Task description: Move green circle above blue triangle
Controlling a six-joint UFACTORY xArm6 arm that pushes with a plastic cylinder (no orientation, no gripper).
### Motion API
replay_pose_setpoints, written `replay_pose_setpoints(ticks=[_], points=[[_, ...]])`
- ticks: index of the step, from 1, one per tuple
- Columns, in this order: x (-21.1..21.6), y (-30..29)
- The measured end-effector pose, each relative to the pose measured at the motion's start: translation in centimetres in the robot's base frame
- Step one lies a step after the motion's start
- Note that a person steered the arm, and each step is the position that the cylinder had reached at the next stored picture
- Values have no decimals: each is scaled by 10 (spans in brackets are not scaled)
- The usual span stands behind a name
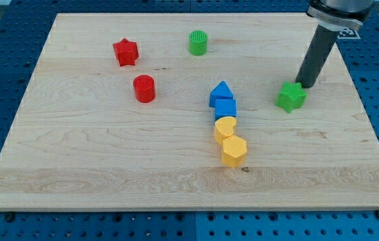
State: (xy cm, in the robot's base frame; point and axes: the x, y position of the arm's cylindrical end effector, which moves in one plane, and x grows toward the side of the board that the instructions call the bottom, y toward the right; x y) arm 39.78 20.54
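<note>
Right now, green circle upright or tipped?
Upright: the green circle stands on its flat end, round top facing up, up-left of the blue triangle.

Pale wooden bench (76,167), grain running across the view. Lying on it: red star (126,52) at the view's upper left, red cylinder (144,88) just below it; green circle (198,42) near the top centre; green star (291,96) at the right. At centre, a touching column, top to bottom: blue triangle (221,93), blue block (225,109), yellow heart (225,128), yellow hexagon (234,151).
</note>
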Motion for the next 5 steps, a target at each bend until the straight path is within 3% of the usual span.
replay_pose_setpoints(ticks=[2, 5], points=[[47, 0], [52, -56]])
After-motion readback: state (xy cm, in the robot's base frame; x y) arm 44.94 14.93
